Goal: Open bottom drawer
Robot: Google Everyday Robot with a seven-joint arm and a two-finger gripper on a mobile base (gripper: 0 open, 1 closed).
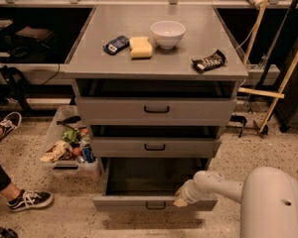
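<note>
The bottom drawer (139,203) of the grey cabinet is pulled well out, showing its dark plain inside. Its slim front panel carries a small black loop handle (155,206) at centre. My gripper (181,200) sits at the top edge of that front panel, just right of the handle, at the end of my white arm (223,187), which comes in from the lower right. The mid-height drawer (155,147) and the tall top drawer (156,109) above also stand a little way out.
On the cabinet top lie a white bowl (168,33), a yellow sponge (140,47), a blue packet (116,44) and a dark snack bar (208,61). A clear bin of snacks (69,150) stands on the floor at left. A person's shoes (30,200) are nearby. Wooden sticks (283,78) lean at right.
</note>
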